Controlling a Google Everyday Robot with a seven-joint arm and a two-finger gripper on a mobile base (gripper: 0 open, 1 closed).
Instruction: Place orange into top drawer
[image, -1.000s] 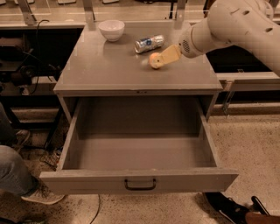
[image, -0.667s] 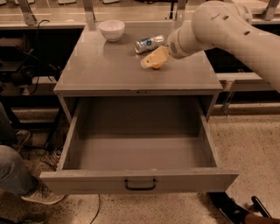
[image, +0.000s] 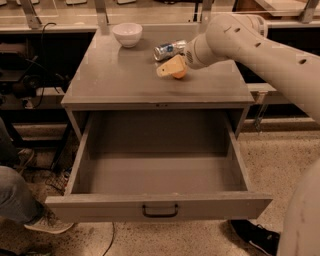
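The orange (image: 180, 75) lies on the grey cabinet top (image: 120, 80), right of centre, and only its lower right part shows. My gripper (image: 171, 68) is down at the orange and covers most of it from the left and above. The top drawer (image: 160, 204) is pulled wide open below the cabinet top. It is empty inside, and its small black handle (image: 160, 211) sits at the centre of the front panel.
A silver and blue can (image: 169, 49) lies on its side just behind the gripper. A white bowl (image: 127, 33) stands at the back left of the cabinet top. A person's leg and shoe (image: 30, 215) are at the lower left, and another shoe (image: 257, 237) is at the lower right.
My gripper has moved left and slightly toward the front across the cabinet top, closer to the can. The orange now shows under it. The drawer has not moved.
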